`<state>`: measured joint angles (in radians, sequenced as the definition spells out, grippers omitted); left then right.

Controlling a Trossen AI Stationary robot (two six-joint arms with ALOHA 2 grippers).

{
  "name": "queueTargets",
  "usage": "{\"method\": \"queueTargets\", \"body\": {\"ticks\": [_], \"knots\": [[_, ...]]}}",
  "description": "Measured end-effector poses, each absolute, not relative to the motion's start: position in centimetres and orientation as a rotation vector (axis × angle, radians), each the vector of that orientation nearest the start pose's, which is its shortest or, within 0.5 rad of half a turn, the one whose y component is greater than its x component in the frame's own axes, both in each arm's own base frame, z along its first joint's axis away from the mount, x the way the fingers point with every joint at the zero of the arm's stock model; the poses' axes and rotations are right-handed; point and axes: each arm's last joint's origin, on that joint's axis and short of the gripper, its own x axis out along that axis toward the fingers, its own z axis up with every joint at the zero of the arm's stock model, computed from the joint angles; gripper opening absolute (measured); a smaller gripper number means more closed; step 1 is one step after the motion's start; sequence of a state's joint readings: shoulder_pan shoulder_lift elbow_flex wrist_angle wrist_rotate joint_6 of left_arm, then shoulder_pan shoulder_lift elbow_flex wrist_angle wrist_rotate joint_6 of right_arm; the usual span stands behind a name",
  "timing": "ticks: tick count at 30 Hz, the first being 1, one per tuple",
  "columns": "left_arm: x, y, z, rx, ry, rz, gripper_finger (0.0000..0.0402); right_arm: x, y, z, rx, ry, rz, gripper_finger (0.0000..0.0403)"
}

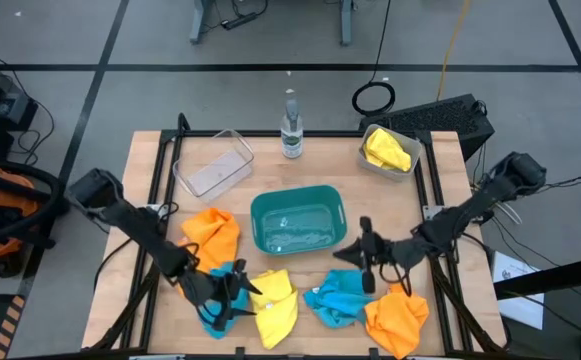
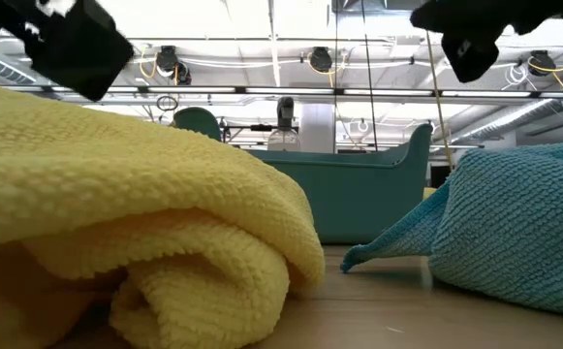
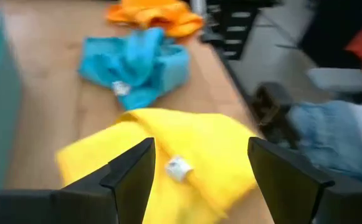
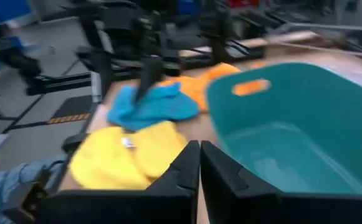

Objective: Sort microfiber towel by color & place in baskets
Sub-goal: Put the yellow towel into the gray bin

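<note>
Five loose towels lie on the table's near half. These are an orange towel [image 1: 213, 232], a blue towel [image 1: 213, 302], a yellow towel [image 1: 276, 306], a second blue towel [image 1: 338, 297] and a second orange towel [image 1: 397, 318]. My left gripper [image 1: 243, 290] is open, its fingers standing just over the yellow towel [image 3: 187, 149]. My right gripper [image 1: 367, 256] is shut and empty, between the teal basket [image 1: 298, 220] and the second blue towel. The clear basket [image 1: 213, 165] is far left. The grey basket [image 1: 388, 152], far right, holds another yellow towel.
A clear bottle [image 1: 290, 128] stands at the far edge between the clear and grey baskets. In the low view the yellow towel [image 2: 116, 213] and a blue towel [image 2: 523, 223] fill the foreground before the teal basket [image 2: 359, 194]. A denim-clad leg [image 3: 336, 137] shows beside the table.
</note>
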<state>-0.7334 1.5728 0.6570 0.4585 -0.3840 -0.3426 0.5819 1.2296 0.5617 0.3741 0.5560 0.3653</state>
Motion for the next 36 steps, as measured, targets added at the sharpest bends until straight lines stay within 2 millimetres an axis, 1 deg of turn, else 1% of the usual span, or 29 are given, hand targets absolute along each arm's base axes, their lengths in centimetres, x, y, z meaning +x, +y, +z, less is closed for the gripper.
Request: {"method": "queueTargets", "body": {"ticks": [3,5,8,11,14,16,19,23,25,27,30,33,36], "knots": [[23.4,-20.6,15.9,-0.081,0.402,-0.221,0.0268,22.4,13.8,20.8,0.188,0.248,0.017,0.0006],[23.6,-21.2,15.4,-0.108,0.377,-0.227,0.0279,22.8,14.5,19.6,0.17,0.276,0.032,0.0006],[23.9,-21.8,14.6,-0.177,0.353,-0.232,0.0304,23.2,15.2,17.8,0.169,0.334,0.024,0.0006],[24.1,-22.0,13.6,-0.235,0.376,-0.216,0.0333,23.8,15.6,17.0,0.171,0.364,0.012,0.0006],[24.5,-22.4,12.8,-0.266,0.398,-0.203,0.0355,24.4,16.1,17.1,0.139,0.365,0.017,0.0006],[25.0,-22.8,12.1,-0.256,0.413,-0.198,0.0363,24.7,16.3,17.6,0.117,0.356,0.022,0.0006],[25.9,-23.2,11.0,-0.242,0.443,-0.197,0.0365,25.1,16.6,18.5,0.086,0.334,0.031,0.0006],[27.2,-22.8,9.5,-0.217,0.511,-0.176,0.0357,25.6,17.0,19.6,0.062,0.304,0.048,0.0006],[27.6,-22.4,8.9,-0.218,0.565,-0.136,0.0343,25.7,17.2,19.9,0.051,0.301,0.053,0.0006],[28.0,-22.0,8.8,-0.233,0.605,-0.096,0.0321,25.8,17.3,20.2,0.052,0.293,0.056,0.0006],[28.1,-21.4,8.6,-0.231,0.652,-0.06,0.0271,25.8,17.3,20.2,0.049,0.294,0.057,0.0006],[28.1,-21.2,8.4,-0.214,0.664,-0.055,0.0202,25.7,17.4,20.2,0.048,0.293,0.062,0.0006],[28.1,-21.1,8.4,-0.195,0.668,-0.064,0.0117,25.6,17.6,20.2,0.046,0.293,0.071,0.0006]]}}
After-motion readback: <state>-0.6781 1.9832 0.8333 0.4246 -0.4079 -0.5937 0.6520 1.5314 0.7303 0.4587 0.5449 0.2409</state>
